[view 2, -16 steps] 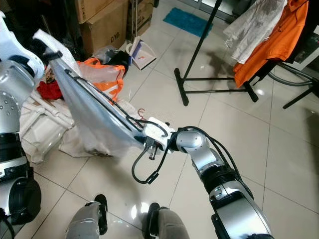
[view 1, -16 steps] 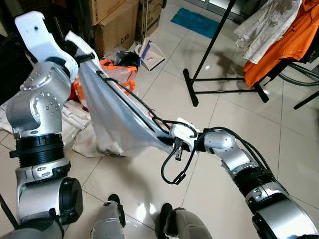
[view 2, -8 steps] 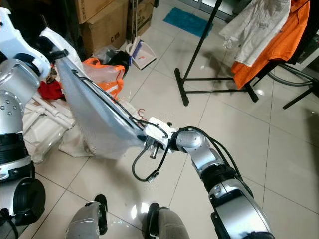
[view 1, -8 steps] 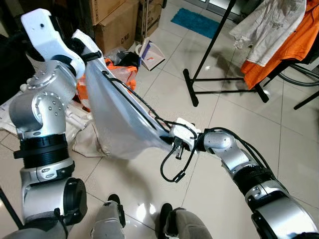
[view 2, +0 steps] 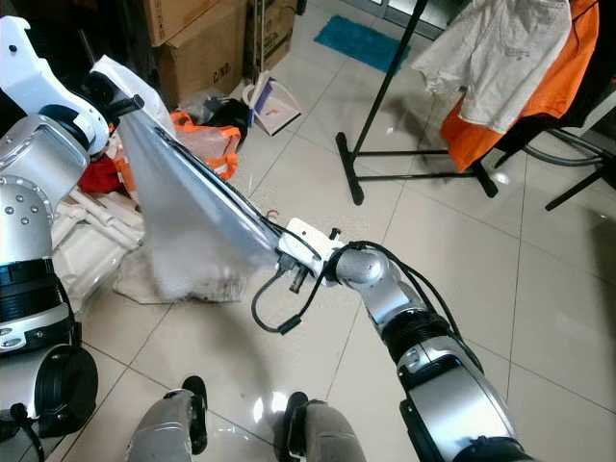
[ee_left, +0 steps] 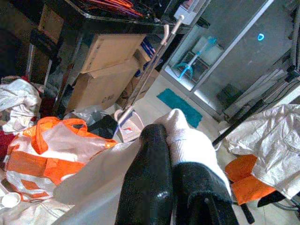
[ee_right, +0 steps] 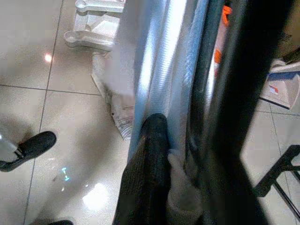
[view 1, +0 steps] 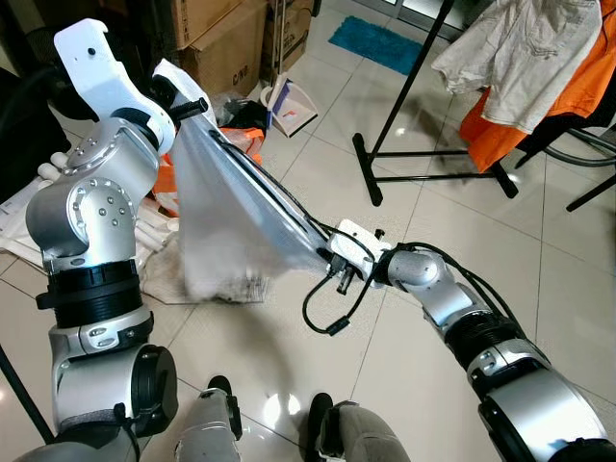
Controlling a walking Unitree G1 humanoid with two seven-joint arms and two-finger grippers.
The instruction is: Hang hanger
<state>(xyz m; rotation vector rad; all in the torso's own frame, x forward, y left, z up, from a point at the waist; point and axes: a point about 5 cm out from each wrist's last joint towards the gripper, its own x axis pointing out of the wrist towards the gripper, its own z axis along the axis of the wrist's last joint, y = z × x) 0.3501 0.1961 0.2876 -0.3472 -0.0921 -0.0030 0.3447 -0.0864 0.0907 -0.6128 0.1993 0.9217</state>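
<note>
— Where is the garment, and who has it?

— A pale grey garment is stretched taut between the two arms, above the floor. The left gripper is raised at the upper left, its two black fingers pinched together on a white fold of the cloth. The right gripper is lower, near the middle, its fingers clamped on the other end, with a dark hanger bar running along the cloth's top edge. The lower hem hangs blurred, just over a pale heap of laundry on the tiles.

— How much room is there around it?

— To the right of the stretched cloth the tiled floor is open as far as the black base of a clothes rack, which stands well apart from both grippers. A white shirt and an orange one hang from it at the upper right. To the left it is crowded: an orange-and-white bag, a red cloth, white plastic pieces and cardboard boxes against the wall.

— And further off?

— A teal mat lies by a glass door, and a loose black cable loops under the right wrist.
</note>
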